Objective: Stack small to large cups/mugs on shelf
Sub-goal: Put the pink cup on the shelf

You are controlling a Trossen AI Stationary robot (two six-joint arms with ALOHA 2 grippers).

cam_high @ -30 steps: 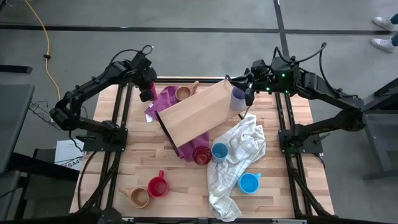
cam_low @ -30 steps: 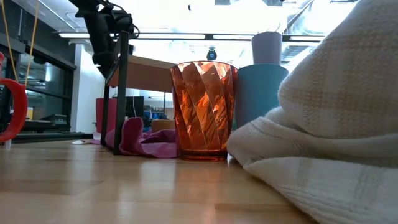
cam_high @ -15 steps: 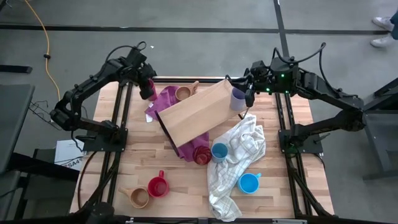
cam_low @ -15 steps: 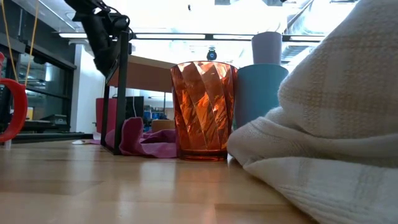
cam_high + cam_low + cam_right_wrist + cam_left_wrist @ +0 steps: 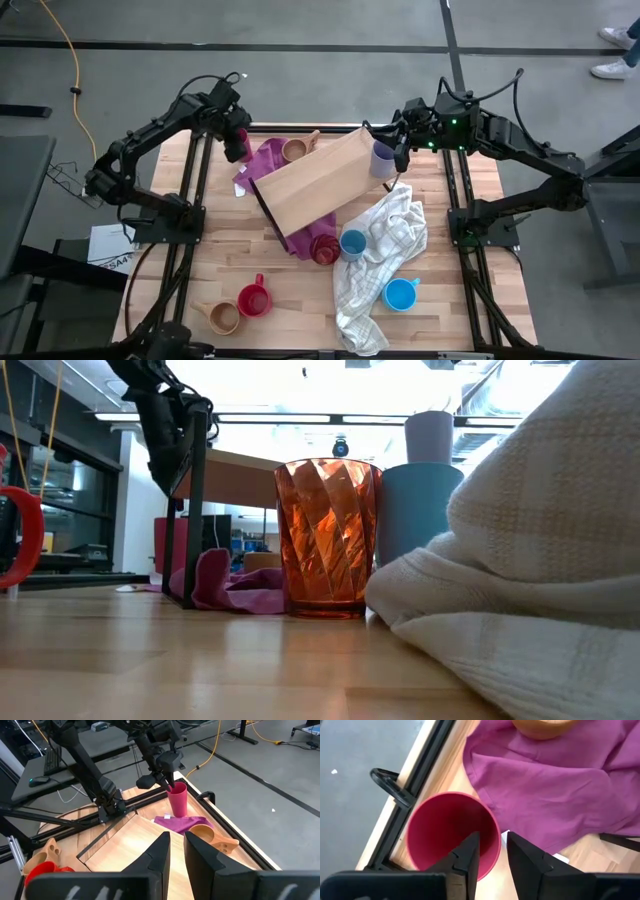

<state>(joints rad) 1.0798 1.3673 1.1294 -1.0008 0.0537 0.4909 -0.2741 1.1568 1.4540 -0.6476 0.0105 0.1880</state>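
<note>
A magenta tumbler [image 5: 445, 830] stands upright on its base at the table's far left corner, beside a purple cloth [image 5: 555, 785]. My left gripper [image 5: 492, 837] hangs open over it, pointing down. One finger is over the tumbler's mouth and the other is outside the rim; I see no touch. The shelf [image 5: 310, 185] is a light-wood board on a black frame, standing askew at mid-table. A lavender tumbler [image 5: 383, 158] stands at its far right end. My right gripper [image 5: 398, 152] waits next to that tumbler, held high and open, with nothing between its fingers [image 5: 162, 845].
A tan mug [image 5: 295, 150] rests on the purple cloth. An orange-red tumbler [image 5: 322, 248] and a blue cup [image 5: 352, 243] stand in front of the shelf, beside a white towel [image 5: 385, 250]. A blue mug [image 5: 400, 294], a red mug [image 5: 252, 299] and a tan mug [image 5: 222, 317] stand nearer.
My left gripper has rolled and tipped a little above the magenta tumbler, staying over the far left corner. The tumbler, the shelf and the other cups have kept their places.
</note>
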